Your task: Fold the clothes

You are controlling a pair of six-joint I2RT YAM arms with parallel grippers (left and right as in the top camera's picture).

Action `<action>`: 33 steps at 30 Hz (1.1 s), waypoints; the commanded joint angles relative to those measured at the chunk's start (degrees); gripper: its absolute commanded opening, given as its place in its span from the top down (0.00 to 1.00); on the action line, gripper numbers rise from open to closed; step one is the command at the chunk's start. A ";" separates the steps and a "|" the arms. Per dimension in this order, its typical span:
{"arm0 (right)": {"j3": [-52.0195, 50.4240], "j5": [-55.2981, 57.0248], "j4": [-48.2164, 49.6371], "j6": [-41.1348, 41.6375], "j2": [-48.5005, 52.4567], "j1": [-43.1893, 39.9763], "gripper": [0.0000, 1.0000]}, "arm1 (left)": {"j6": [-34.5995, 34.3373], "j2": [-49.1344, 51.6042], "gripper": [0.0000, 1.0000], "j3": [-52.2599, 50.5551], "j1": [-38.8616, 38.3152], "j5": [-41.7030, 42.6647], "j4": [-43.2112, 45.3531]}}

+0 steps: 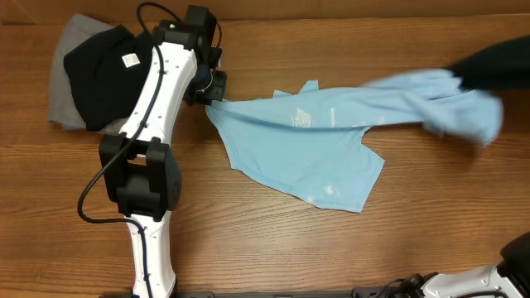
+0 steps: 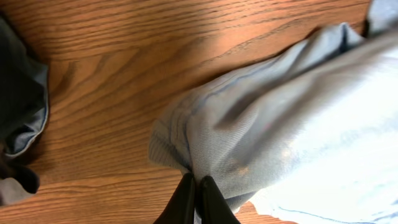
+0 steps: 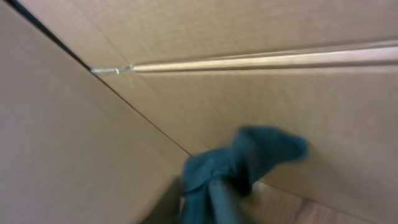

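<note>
The light blue T-shirt (image 1: 306,145) lies stretched across the middle of the wooden table, its white lettering near the upper edge. My left gripper (image 1: 212,93) is shut on the shirt's left end. In the left wrist view the black jaws (image 2: 196,188) pinch a fold of the blue cloth (image 2: 280,124). My right gripper (image 1: 465,80) is out of the overhead view and holds a separate dark garment lifted. In the right wrist view dark blue cloth (image 3: 249,158) is bunched around the fingers (image 3: 211,199).
A black garment (image 1: 99,62) lies on a grey one (image 1: 68,91) at the back left, beside the left arm (image 1: 157,91). They also show in the left wrist view (image 2: 18,106). A cardboard wall (image 3: 249,74) stands behind the table.
</note>
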 commanded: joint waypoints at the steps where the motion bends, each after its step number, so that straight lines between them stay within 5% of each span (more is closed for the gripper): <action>1: -0.87 2.89 -1.81 0.70 0.87 0.57 0.76 | 0.94 -0.81 0.96 1.03 -0.37 -0.59 -0.39; 3: -1.44 4.35 -2.43 1.44 0.98 0.57 0.70 | 0.94 -0.81 0.96 1.03 -0.37 -0.57 -0.61; 5: -1.99 3.43 -2.56 1.77 0.98 0.57 0.46 | 0.94 -0.81 0.96 1.03 -0.37 -0.57 -0.83; 6: -2.19 2.80 -2.89 1.77 1.05 0.66 0.43 | 0.94 -0.81 0.96 1.03 -0.37 -0.57 -0.85; 16: -9.79 -8.00 -9.31 -6.34 1.73 12.11 0.42 | 0.92 -0.81 0.67 1.03 -0.90 -0.44 -0.79; 25: -26.67 -4.37 -17.99 -10.54 1.73 27.89 0.38 | 0.24 -1.86 0.59 5.38 -0.90 6.54 -5.14; 33: -52.30 0.79 -9.35 -10.05 1.73 33.94 0.37 | 0.42 -1.95 0.55 4.02 -5.95 17.07 -6.99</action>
